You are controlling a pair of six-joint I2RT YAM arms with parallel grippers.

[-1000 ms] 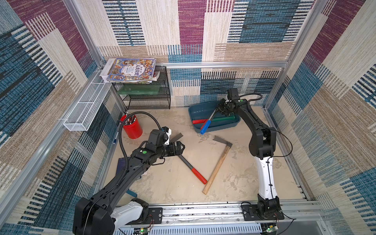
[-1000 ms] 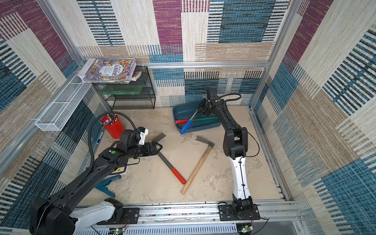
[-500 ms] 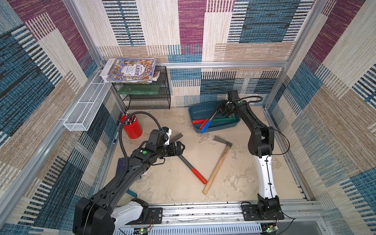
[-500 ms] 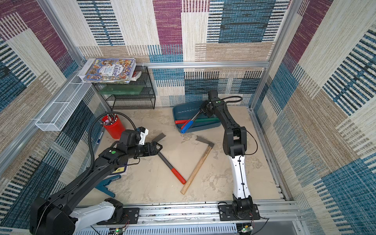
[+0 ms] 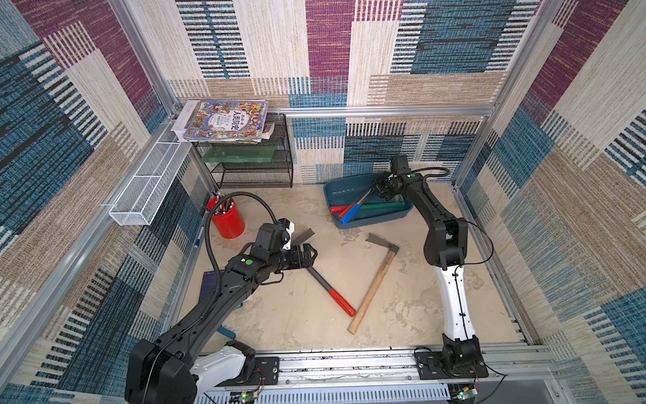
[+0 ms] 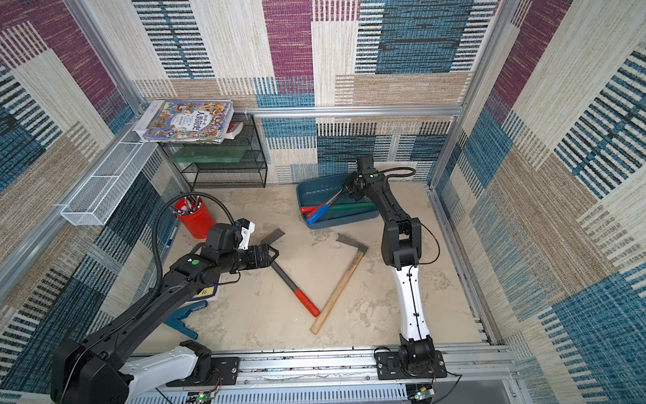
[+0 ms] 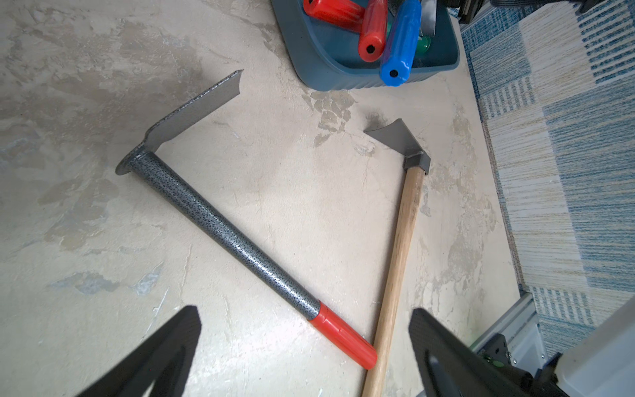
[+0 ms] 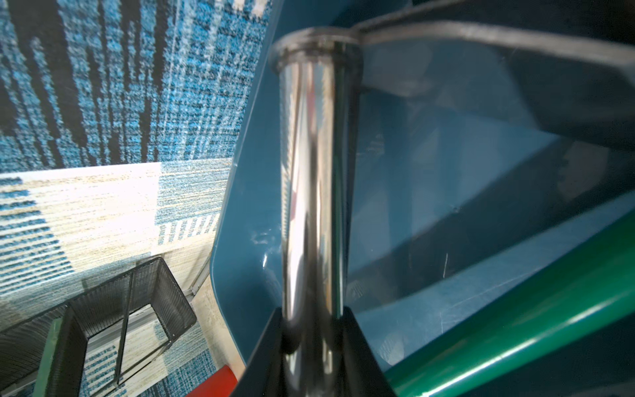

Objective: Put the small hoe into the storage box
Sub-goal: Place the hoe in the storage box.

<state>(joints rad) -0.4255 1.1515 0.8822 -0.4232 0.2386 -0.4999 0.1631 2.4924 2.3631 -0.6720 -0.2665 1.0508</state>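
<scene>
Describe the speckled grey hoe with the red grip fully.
The speckled grey metal hoe lies flat on the beige tabletop. A flat blade juts sideways from its collared end; a red plastic-looking grip caps the other, tip at or against a second hoe's wooden handle. The open left gripper hovers by its blade end.

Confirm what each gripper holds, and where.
Right gripper: shut on the blue-handled hoe, at its chrome shaft near the head, over the storage box. Left gripper: open, nothing held.
</scene>
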